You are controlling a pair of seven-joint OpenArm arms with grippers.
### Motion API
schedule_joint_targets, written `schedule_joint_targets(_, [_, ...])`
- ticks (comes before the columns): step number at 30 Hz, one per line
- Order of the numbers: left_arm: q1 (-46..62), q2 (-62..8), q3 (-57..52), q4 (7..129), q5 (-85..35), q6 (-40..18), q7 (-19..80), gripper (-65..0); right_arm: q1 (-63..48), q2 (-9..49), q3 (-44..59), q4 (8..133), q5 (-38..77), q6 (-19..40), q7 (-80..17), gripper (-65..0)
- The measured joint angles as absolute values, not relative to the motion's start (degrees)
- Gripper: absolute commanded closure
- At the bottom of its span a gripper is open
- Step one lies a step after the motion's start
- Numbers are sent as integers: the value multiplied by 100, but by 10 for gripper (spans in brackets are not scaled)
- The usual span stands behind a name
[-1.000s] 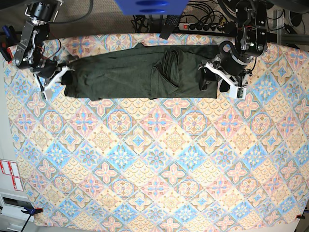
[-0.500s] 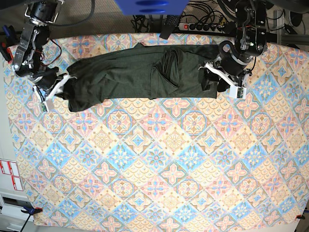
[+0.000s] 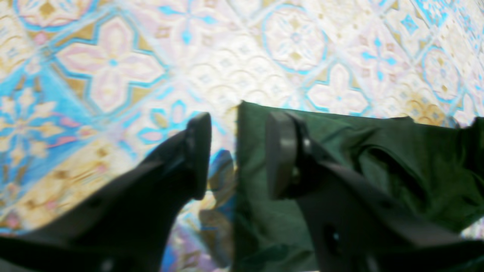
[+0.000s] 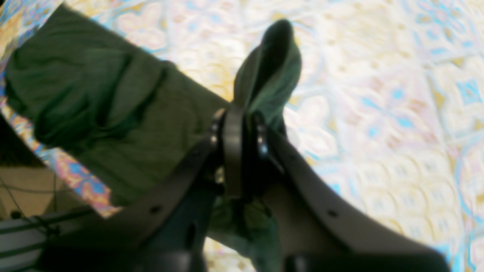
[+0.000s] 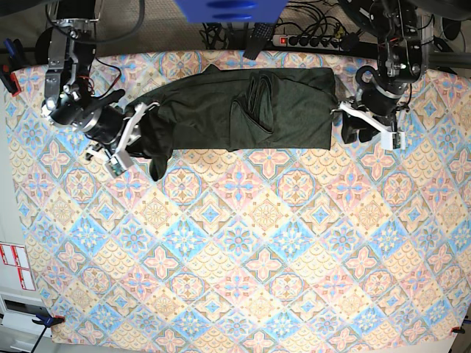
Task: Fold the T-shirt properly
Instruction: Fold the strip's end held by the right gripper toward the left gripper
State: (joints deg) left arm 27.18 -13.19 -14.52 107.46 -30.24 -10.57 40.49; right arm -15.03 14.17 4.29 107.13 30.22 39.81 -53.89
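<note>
Here the T-shirt [image 5: 243, 110] lies stretched along the upper part of the base view, on the bench [image 5: 243, 250] with its tiled cloth of blue, pink and gold. It is a long dark green band, with a bunched fold standing up near its middle.

At the upper left of that view, the right pincer [image 5: 131, 144] is pressed together on the shirt's left end. That end is drawn down and toward the centre, so the cloth curls over into a hanging lobe beside the pincer. In the right wrist view, the right pincer [image 4: 239, 124] has its fingers [image 4: 231, 151] closed tight, with a pinched loop of green cloth poking up above them in the middle of the frame. The rest of the T-shirt [image 4: 113, 102] spreads off to the upper left there.

At the upper right of the base view, the left pincer [image 5: 352, 122] sits just beside the shirt's right edge. In the left wrist view, the left pincer [image 3: 236, 155] is spread, with nothing between its fingers [image 3: 198, 151]. One finger hangs over the bare patterned cloth; the other is over the edge of the T-shirt [image 3: 397, 166], which fills the lower right of that frame.
</note>
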Motion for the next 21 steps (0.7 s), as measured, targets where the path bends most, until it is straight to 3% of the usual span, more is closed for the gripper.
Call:
schedule_joint_targets(13, [2829, -1317, -1894, 10746, -2998, -1037, 4051, -168, -1428, 1439, -1061, 10877, 3024, 3983, -5384, 0])
schedule_joint_targets(21, [2829, -1319, -1896, 10746, -2998, -1037, 4049, -168, -762, 1459, -2235, 10906, 3004, 3988, -5387, 0])
